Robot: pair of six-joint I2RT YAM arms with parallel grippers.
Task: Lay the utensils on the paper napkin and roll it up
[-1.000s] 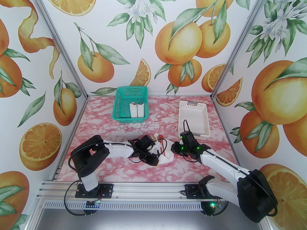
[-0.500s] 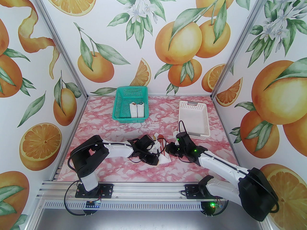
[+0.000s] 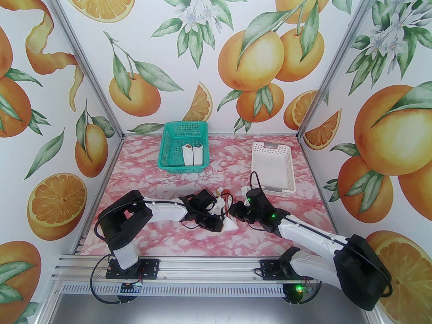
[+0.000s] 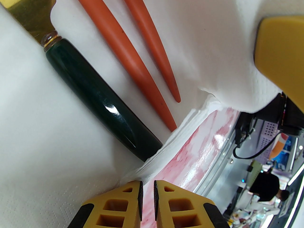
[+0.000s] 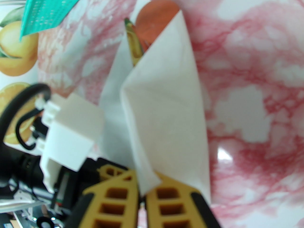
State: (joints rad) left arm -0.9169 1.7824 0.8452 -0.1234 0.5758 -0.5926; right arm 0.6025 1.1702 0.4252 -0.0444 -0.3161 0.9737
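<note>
The white paper napkin (image 4: 42,117) lies at mid-table with the utensils on it. A knife (image 4: 99,106) with a dark green handle and gold blade rests beside two orange handles (image 4: 123,46). My left gripper (image 4: 148,189) has its jaws almost together on the napkin's near edge. My right gripper (image 5: 142,193) is shut on a napkin corner and holds that flap (image 5: 166,117) folded over the utensils. The orange spoon bowl (image 5: 156,18) and knife tip (image 5: 132,41) stick out past the fold. From above, both grippers (image 3: 221,217) (image 3: 233,211) flank the bundle (image 3: 231,225).
A green basket (image 3: 168,154) at the back left holds two white wrapped bundles (image 3: 193,155). A white basket (image 3: 271,167) stands at the back right, just behind my right wrist. Pink marbled tabletop (image 3: 162,187) lies bare around the arms.
My right gripper has moved left toward the left gripper, drawing the napkin's right side up and over the utensils. The left arm has barely moved.
</note>
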